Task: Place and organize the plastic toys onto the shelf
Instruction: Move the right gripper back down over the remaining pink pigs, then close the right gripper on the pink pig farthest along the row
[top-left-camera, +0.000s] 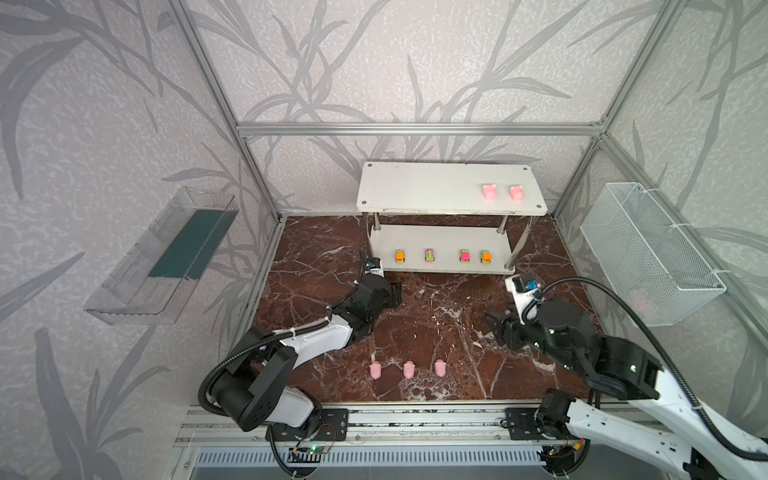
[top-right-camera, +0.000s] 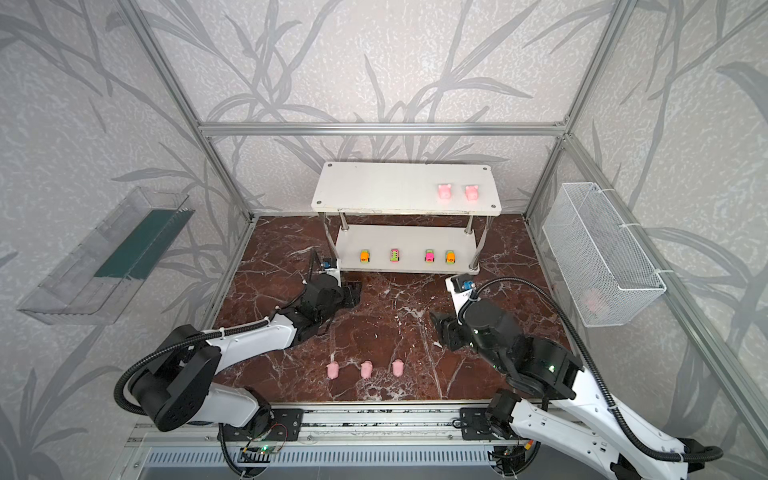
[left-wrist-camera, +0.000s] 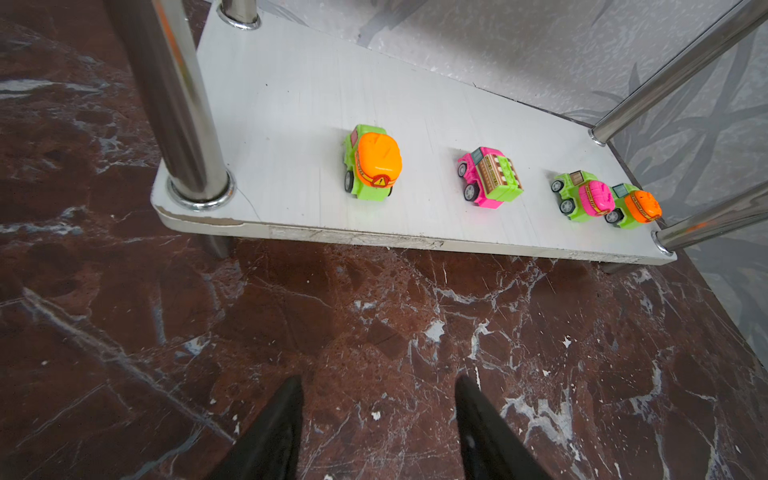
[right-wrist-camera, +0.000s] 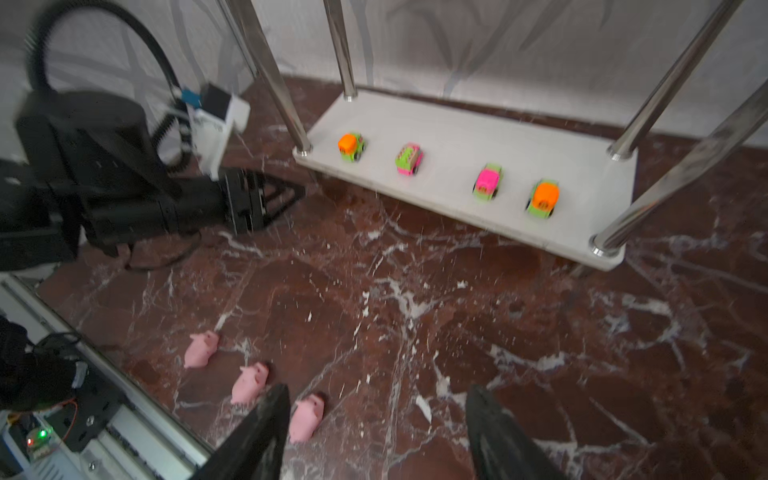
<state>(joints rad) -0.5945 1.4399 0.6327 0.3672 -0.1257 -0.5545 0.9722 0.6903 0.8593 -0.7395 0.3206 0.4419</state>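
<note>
Gaping, left gripper (left-wrist-camera: 377, 381) and right gripper (right-wrist-camera: 377, 388) hover (empty); three pigs (top-left-camera: 409, 369) unshelved.

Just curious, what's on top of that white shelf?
Two pink pigs, side by side, toward the right of the top board. It sits above the lower tier.

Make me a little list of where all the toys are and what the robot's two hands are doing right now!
Top of shelf: two pigs, side by side near the right end
Lower level: four cars in a row
Table: three pigs in a row near the front edge
Left hand: open, empty, by the shelf's front left corner
Right hand: open, empty, over the table near the three pigs
Left to do: the three pigs on the table
</note>
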